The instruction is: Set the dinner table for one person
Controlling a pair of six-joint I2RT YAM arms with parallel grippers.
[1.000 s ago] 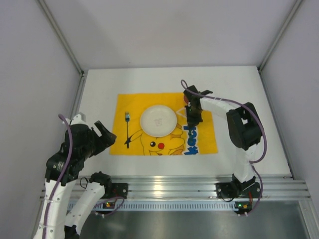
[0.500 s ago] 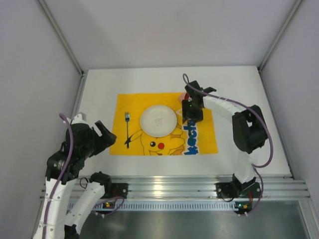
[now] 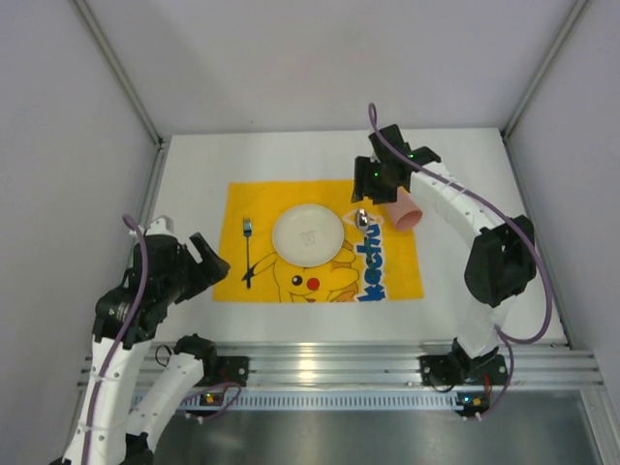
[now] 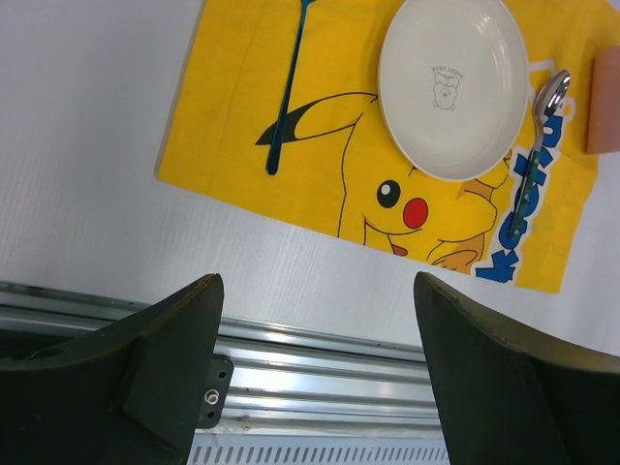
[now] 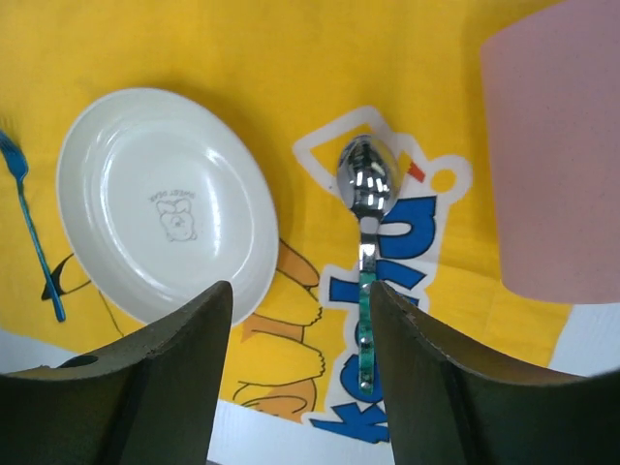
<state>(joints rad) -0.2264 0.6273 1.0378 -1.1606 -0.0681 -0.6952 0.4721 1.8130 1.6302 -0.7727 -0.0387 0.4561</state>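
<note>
Yellow cloth, the Pikachu-print mat (image 3: 242,203), is spread over the middle of the white surface (image 3: 194,174), whose ribbed aluminium rail (image 3: 387,360) runs along the near edge by the arm bases. On the mat a white plate (image 3: 307,234) is laid, with a blue fork (image 3: 248,254) to its left and a teal-handled spoon (image 5: 360,329) just beside its right rim. A pink cup (image 3: 407,213) is seen at the mat's far right corner, near the spoon's bowl. It lies on its side.

The right end effector (image 3: 380,179) is held above the spoon and cup, fingers apart and nothing between them. The left end effector (image 4: 318,291) is likewise spread wide and empty, over the near left of the surface.

The cup is judged the main hazard: as it is lying down, it could be nudged by a careless descent and rolled off the mat. The spoon could also be clipped and skewed against the plate. If the cloth were caught by a finger, the whole setting could be dragged with it.
</note>
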